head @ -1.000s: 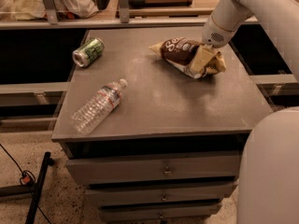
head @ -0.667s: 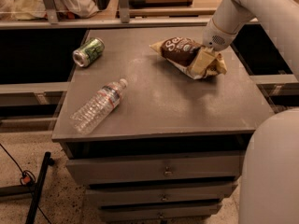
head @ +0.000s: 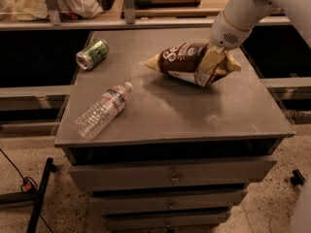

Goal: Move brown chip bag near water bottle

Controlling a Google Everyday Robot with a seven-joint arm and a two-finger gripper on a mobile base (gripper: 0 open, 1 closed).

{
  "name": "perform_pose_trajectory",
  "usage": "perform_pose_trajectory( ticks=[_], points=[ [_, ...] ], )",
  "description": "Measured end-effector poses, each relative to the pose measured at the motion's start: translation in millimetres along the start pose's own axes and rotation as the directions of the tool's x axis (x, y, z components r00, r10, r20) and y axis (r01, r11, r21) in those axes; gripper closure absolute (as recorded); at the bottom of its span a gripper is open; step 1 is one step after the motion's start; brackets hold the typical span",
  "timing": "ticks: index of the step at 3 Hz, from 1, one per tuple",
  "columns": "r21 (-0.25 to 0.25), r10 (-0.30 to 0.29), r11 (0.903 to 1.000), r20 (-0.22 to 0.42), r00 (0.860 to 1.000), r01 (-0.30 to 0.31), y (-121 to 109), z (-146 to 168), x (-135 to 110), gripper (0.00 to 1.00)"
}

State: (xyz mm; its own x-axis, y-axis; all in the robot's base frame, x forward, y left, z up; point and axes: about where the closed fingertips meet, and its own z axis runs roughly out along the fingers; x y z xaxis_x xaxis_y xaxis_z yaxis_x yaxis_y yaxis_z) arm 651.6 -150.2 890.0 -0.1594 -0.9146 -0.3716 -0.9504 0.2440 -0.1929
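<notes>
Pinching the brown chip bag (head: 181, 62) at its right end, the gripper (head: 212, 61) hangs over the rear right of the table (head: 233, 111), fingers clamped on the foil. Bag tilted, left tip toward centre. Water bottle (head: 103, 109) lies on its side front left, well apart; green can (head: 92, 54) behind it.

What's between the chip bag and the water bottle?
Nothing visible. The gripper holds the brown chip bag at back right; bare tabletop runs to the water bottle. The green can lies farther back, off that line.
</notes>
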Motion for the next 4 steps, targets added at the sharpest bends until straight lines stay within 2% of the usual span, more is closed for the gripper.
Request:
perform_pose_trajectory(
  ticks=[1, 2, 3, 4],
  points=[
    [0.026, -0.066, 0.9976, 0.061, 0.996, 0.064, 24.3, -27.1, -20.5, 1.00],
    [0.040, -0.116, 0.9929, 0.105, 0.988, 0.112, 46.8, -40.0, -36.2, 1.00],
    [0.056, -0.113, 0.9928, 0.147, 0.983, 0.106, 54.8, -48.3, -38.9, 1.00],
    [0.059, -0.124, 0.9918, 0.213, 0.969, 0.114, 63.9, -56.0, -36.0, 1.00]
  ],
)
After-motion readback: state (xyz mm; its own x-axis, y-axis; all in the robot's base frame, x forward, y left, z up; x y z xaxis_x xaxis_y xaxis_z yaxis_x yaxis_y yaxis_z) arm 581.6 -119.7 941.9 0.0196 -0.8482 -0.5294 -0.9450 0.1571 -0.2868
